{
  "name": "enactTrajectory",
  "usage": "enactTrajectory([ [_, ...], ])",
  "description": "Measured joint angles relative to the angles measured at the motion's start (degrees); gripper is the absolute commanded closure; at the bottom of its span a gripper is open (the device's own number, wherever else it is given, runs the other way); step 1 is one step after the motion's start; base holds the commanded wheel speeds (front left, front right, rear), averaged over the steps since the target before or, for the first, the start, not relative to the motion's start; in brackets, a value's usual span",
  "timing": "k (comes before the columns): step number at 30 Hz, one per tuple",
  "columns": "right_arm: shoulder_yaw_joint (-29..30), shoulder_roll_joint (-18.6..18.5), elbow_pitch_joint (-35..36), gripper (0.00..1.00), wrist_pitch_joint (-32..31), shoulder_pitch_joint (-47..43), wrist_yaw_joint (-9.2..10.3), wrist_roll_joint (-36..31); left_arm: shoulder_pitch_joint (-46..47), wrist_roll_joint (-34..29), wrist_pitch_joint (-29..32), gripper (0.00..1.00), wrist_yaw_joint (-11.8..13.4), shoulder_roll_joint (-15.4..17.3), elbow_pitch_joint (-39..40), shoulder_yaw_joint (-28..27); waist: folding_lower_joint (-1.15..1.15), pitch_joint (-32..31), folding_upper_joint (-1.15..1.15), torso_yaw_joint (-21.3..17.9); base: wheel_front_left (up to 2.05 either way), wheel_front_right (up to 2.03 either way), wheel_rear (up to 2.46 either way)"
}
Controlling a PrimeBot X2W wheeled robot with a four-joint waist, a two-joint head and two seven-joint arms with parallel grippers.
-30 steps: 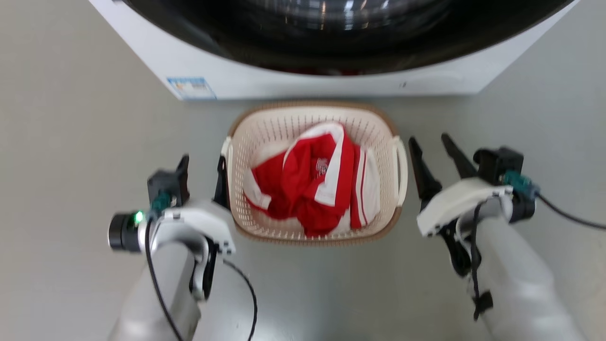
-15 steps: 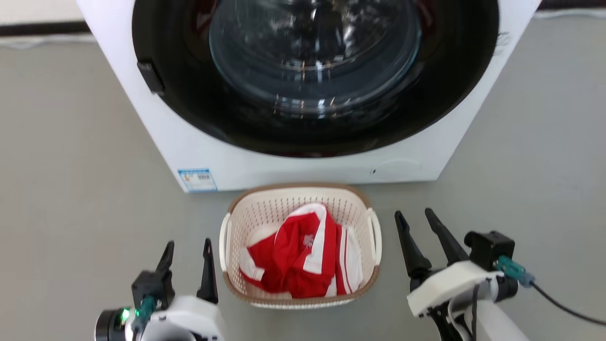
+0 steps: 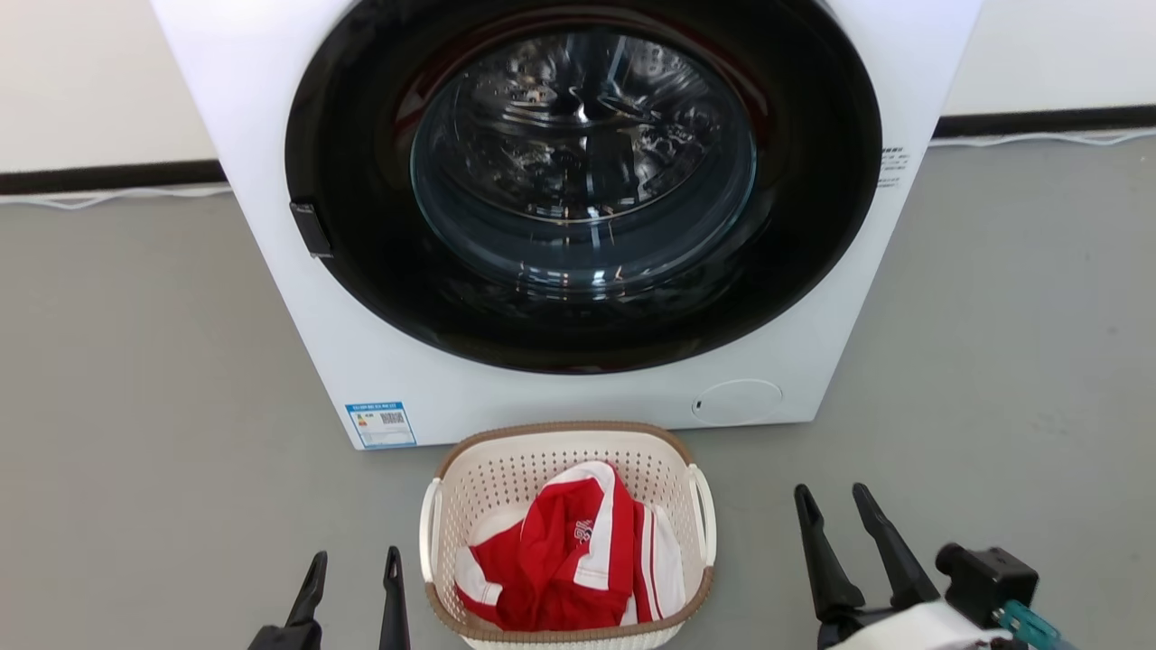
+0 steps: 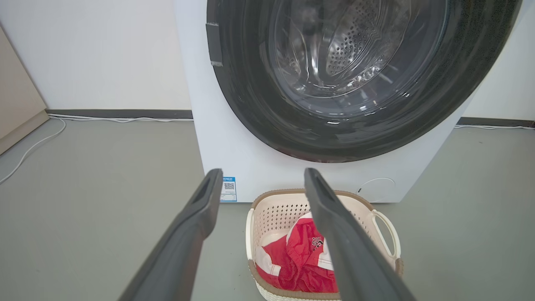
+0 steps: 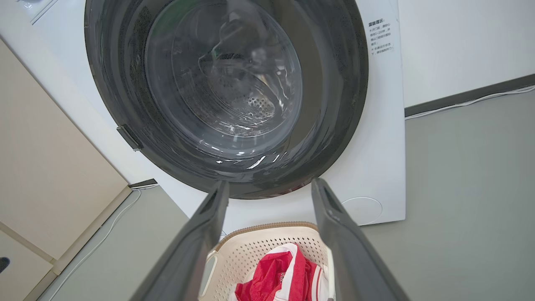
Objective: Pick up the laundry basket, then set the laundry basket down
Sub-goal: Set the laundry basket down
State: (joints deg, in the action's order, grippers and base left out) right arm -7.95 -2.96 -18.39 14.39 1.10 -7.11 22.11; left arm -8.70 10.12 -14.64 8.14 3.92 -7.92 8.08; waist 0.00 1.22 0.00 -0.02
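1. Both pincers stood released: the left gripper (image 3: pixel 354 558) and the right gripper (image 3: pixel 831 493) each had its two dark fingers spread, with nothing between them.
2. The laundry basket (image 3: pixel 533 469) sat upright on the grey floor (image 3: pixel 135 406), just in front of the white washer (image 3: pixel 542 411) and between the two grippers, touched by neither.
3. A red and white garment (image 3: pixel 564 564) lay crumpled inside the basket.
4. The left gripper was near the left handle (image 3: pixel 426 533); the right gripper stood further off from the right handle (image 3: pixel 706 515).
5. No grasp was in hand. As things lay, the basket was either already set down or not yet lifted, and the views did not settle which. If the lift was not yet done, both handles had to be reached first.
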Motion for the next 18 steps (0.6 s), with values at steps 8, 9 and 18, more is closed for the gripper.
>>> enactTrajectory([
  [8, 2.0, 0.1, 4.7, 0.00, 0.0, -4.7, 0.00, -0.4, -3.0, -0.2, 0.0, 0.00, 0.2, -0.1, 3.0, -0.7, 0.00, -1.9, 0.00, 0.1, 0.00, 0.00, 0.00],
  [9, 2.4, 0.1, 5.0, 0.00, 0.0, -5.0, 0.00, -0.4, -3.2, -0.2, 0.0, 0.00, 0.2, -0.1, 3.4, -0.8, 0.00, -2.0, 0.00, 0.1, 0.00, 0.00, 0.00],
  [18, 3.8, 0.2, 6.4, 0.00, 0.0, -7.0, 0.00, -1.1, -5.3, -1.1, 0.0, 0.00, 0.2, -0.1, 5.2, -1.5, 0.00, -2.8, 0.00, 0.0, 0.00, 0.00, 0.00],
])
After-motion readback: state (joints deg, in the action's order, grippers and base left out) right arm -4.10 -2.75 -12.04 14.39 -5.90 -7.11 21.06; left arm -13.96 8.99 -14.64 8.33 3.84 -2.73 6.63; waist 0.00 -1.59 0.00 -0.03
